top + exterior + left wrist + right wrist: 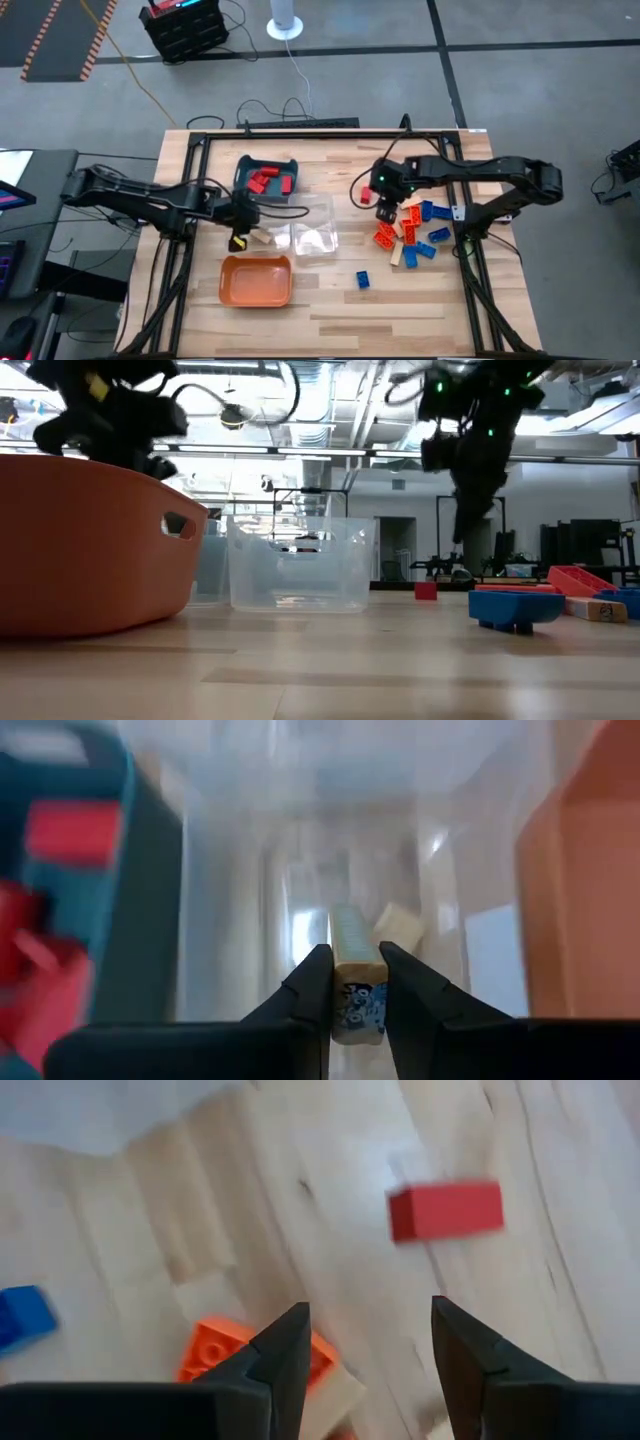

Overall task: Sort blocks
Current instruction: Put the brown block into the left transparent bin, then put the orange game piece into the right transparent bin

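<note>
My left gripper (243,230) (355,962) hovers at the left wall of the clear tray (312,228), shut on a pale tan block (357,982). Another tan block (397,927) lies inside the clear tray. My right gripper (385,210) (370,1315) is open above the left end of a pile of red, orange, blue and tan blocks (412,236). An orange block (212,1350) lies under its fingers and a lone red block (445,1210) lies just beyond them. Several red blocks (268,180) lie in the teal tray (243,166). My left gripper pinches the tan block between its two fingers by the long sides at the printed end (358,1005). The block lies along the fingers, and its far end (353,925) sticks out past the fingertips. It is lifted clear.
An orange tray (257,281) (90,540) sits near the table's near edge, below the left gripper. One blue block (363,280) (515,607) lies alone right of it. The clear tray (300,565) stands mid-table. Bare wood lies along the near edge.
</note>
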Action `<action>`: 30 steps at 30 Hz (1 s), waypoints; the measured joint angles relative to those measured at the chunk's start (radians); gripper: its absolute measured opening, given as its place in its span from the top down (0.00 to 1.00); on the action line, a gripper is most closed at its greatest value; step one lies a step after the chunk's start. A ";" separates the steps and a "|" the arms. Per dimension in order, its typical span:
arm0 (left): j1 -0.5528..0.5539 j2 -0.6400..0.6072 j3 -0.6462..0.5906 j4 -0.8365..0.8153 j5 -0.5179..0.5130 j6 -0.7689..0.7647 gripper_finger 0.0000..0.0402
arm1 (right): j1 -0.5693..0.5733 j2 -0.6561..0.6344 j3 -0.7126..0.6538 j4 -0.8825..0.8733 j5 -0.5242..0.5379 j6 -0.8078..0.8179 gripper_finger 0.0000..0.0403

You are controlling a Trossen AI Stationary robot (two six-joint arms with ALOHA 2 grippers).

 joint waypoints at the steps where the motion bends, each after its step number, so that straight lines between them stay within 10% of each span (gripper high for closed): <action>1: 0.000 0.004 -0.005 0.000 0.000 -0.024 0.85 | -0.010 0.004 -0.006 -0.008 0.000 0.009 0.56; 11: 0.001 -0.002 0.060 -0.030 -0.113 -0.011 0.40 | 0.054 0.017 -0.001 -0.203 0.031 0.152 0.56; 30: -0.004 -0.013 0.089 0.111 -0.223 0.119 0.40 | 0.517 0.017 -0.037 -0.430 0.272 1.091 0.42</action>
